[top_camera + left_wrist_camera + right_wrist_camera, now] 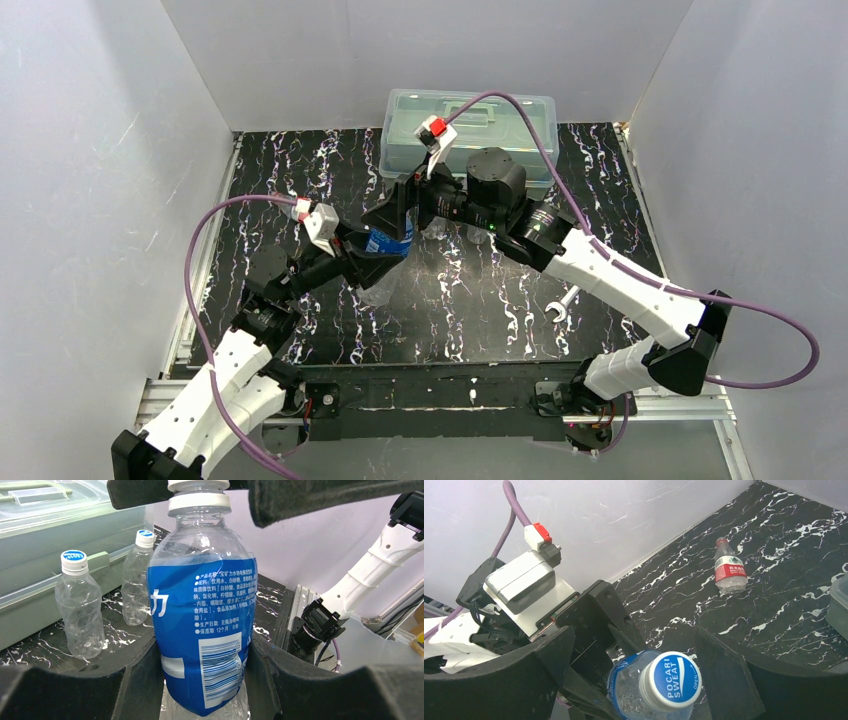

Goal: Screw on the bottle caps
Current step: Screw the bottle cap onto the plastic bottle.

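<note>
A translucent lidded box (405, 130) sits upper centre on the black marbled table (480, 300). A silver wrench (560, 305) lies right of centre.

White arms (620, 285) with black joints (690, 360) trail purple cables (490, 95).

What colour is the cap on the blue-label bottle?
Cap: blue top, white lettering and rim; best in right wrist view.

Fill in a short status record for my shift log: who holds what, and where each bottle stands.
left gripper: shut on blue-label bottle, upright
right gripper: open, jaws either side of the blue-and-white cap
blue-and-white cap: on the neck; tightness cannot be told
plain bottles: two, capped, beside the box
red-label bottle: upright, apart from the rest
</note>
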Available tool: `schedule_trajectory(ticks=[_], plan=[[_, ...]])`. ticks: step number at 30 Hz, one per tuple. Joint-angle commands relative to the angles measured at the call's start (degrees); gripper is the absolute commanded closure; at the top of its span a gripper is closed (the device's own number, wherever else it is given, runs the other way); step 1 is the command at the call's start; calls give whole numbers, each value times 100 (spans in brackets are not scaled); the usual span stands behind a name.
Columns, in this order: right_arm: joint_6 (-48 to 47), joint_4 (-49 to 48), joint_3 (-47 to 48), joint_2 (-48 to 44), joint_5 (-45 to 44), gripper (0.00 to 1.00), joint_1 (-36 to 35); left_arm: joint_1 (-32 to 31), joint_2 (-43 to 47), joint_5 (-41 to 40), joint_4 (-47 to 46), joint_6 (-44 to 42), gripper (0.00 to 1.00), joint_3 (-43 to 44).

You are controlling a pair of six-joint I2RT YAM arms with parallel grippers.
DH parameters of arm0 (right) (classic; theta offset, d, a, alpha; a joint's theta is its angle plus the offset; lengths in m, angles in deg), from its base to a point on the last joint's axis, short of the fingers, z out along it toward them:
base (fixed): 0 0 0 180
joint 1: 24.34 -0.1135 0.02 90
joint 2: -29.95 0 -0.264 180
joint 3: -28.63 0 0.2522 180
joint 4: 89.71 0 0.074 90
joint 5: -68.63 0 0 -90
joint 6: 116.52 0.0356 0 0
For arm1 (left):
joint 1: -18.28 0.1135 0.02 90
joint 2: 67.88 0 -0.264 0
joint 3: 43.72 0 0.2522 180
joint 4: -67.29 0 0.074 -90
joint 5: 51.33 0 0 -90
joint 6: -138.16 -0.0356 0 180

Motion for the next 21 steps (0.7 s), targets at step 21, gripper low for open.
schedule_trajectory(ticks=[21], plan=[[-369,210,196,-204,-277,2,-231,31,-437,-462,-138,383,100,30]])
